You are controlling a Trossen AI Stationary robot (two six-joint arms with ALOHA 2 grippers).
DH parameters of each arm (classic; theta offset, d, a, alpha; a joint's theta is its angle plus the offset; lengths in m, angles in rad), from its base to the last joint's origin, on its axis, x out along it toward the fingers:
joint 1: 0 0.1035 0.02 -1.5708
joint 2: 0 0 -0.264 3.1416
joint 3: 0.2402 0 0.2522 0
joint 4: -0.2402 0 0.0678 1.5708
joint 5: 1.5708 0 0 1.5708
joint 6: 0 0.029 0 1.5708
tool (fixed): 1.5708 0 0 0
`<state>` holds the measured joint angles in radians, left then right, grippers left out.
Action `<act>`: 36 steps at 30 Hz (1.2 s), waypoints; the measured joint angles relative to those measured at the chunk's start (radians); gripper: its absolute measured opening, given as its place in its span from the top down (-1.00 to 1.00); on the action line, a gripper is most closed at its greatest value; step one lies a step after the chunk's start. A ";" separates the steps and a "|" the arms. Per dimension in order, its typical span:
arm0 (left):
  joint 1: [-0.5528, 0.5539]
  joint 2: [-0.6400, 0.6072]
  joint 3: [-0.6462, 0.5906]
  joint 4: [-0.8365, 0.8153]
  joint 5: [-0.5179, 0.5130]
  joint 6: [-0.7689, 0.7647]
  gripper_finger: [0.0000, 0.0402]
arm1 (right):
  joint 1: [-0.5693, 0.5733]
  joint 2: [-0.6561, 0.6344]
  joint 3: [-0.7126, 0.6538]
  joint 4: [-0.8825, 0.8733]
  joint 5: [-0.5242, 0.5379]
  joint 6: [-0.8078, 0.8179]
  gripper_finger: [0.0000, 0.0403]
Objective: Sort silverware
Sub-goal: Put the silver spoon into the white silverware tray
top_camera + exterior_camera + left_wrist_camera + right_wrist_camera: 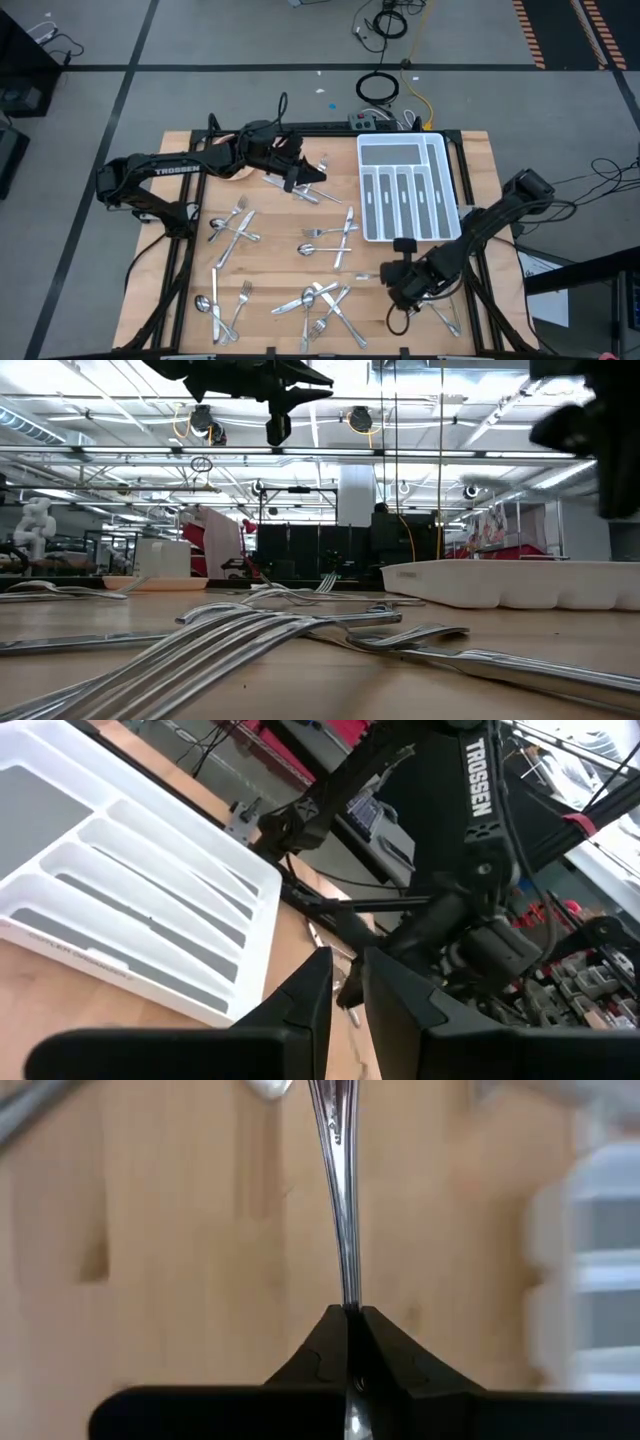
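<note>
Wooden counter (270, 265) in an industrial hall with grey floor. Shiny silverware (325, 300) lies scattered across the counter's middle and near edge. White tray (405, 188) sits at the far right corner. Right gripper (352, 1320), fingers pressed on a utensil handle (340, 1210). Left gripper (312, 176) raised near the far edge; fingers slightly apart, contents unclear.

Readable marking: "TROSSEN", white capitals on the dark link of the left arm (165, 171), high view. Same word "TROSSEN", white capitals running along the dark link of the right arm (478, 780), left wrist view. Faint embossed line on the outer wall of the white tray (75, 952): not legible. Red and white signs in the room behind, low view: not legible. No numbers legible.
</note>
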<state>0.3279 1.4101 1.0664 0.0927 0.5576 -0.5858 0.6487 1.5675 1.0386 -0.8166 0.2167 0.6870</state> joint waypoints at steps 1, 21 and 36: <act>0.000 0.000 0.000 0.000 0.014 0.000 0.68 | -0.003 0.006 -0.013 0.015 -0.032 -0.001 1.00; -0.002 0.000 0.000 -0.171 0.067 0.078 0.68 | -0.131 0.215 -0.020 0.049 -0.219 -0.228 1.00; -0.002 0.000 0.000 -0.171 0.055 0.124 0.68 | -0.146 0.140 0.026 0.050 -0.184 -0.083 0.10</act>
<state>0.3260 1.4101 1.0664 -0.0780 0.6123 -0.4621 0.5031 1.7074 1.0648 -0.7670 0.0326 0.6036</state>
